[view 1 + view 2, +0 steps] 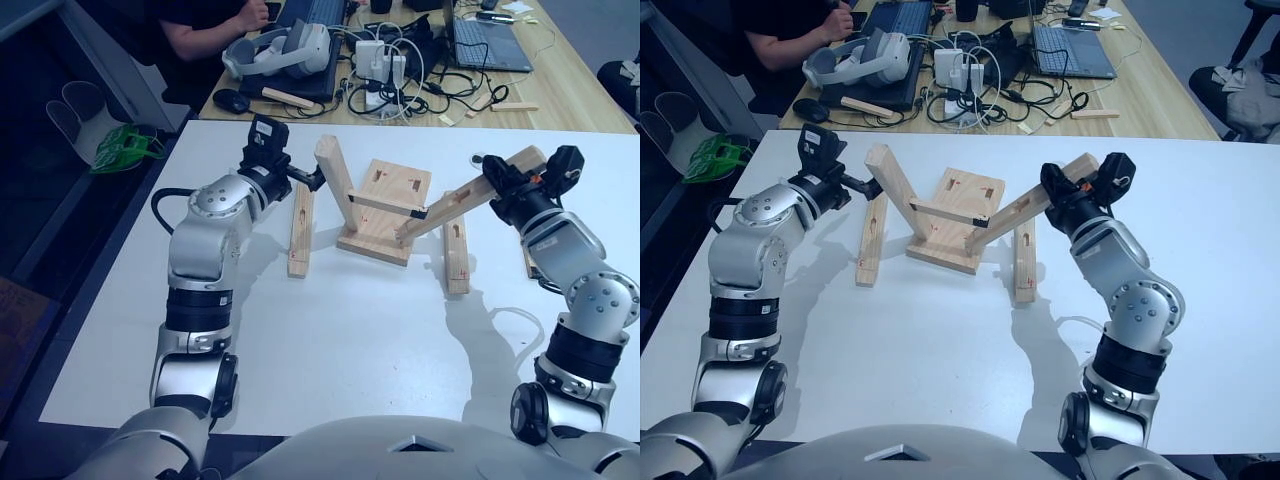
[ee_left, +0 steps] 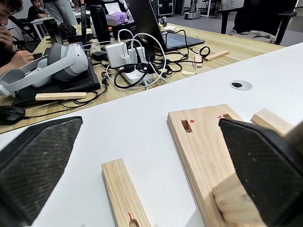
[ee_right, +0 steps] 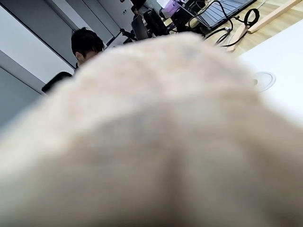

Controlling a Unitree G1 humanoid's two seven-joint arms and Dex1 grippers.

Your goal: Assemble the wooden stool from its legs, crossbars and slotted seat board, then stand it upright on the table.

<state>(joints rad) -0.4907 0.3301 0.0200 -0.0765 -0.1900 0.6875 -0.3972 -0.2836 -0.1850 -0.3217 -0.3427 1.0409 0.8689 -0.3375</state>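
Partway: crossbar (image 1: 388, 205) fitted to only the left of two raised legs (image 1: 335, 185) over seat board (image 1: 400, 180). Right gripper (image 1: 493, 185) clamps one; left gripper (image 1: 315, 180) gapes. Spare legs (image 1: 300, 230) beside seat board, unfitted.

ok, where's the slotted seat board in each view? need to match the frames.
Left eye: seat board flat, centre of the white table.
Right eye: seat board, same spot, centre.
Left wrist: seat board close up, two slots showing.
Right wrist: cannot tell; the leg, blurred at the lens, hides the table.
Landmark: white headset on the desk behind, in both eye views and left wrist.
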